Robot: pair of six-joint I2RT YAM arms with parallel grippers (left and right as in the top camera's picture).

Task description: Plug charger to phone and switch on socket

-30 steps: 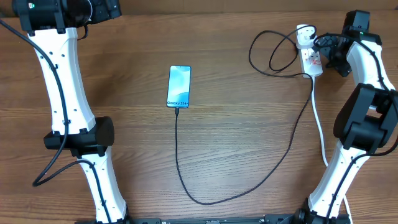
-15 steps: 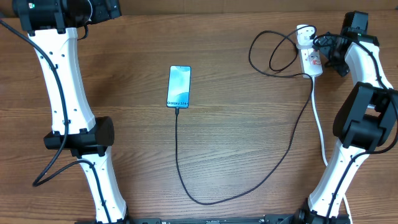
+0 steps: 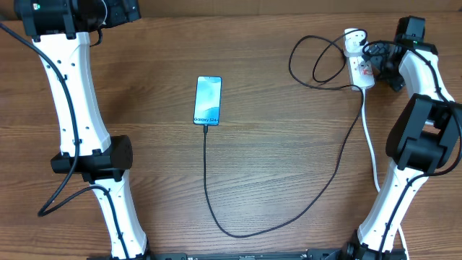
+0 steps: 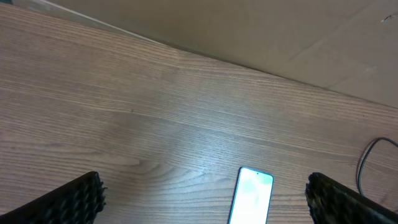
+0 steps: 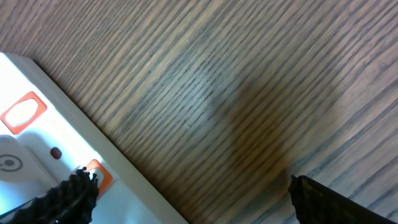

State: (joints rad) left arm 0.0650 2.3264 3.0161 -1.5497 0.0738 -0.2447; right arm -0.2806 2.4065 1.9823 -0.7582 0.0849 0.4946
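Note:
The phone (image 3: 208, 100) lies face up on the wood table with its screen lit; it also shows in the left wrist view (image 4: 252, 195). The charger's black cable (image 3: 303, 206) runs from the phone's lower end in a long loop to the round white plug adapter (image 3: 353, 42) seated in the socket (image 3: 362, 69), a white power strip with red switches (image 5: 23, 111). My right gripper (image 5: 189, 202) is open, one finger over the strip's red switch, the other over bare wood. My left gripper (image 4: 202, 202) is open, far above the table at back left.
The strip's white cord (image 3: 372, 148) runs down the right side beside my right arm. The table's back edge (image 4: 186, 50) meets a beige wall behind the phone.
My right gripper has moved slightly down beside the socket. The phone, the cable and my left arm have not moved.

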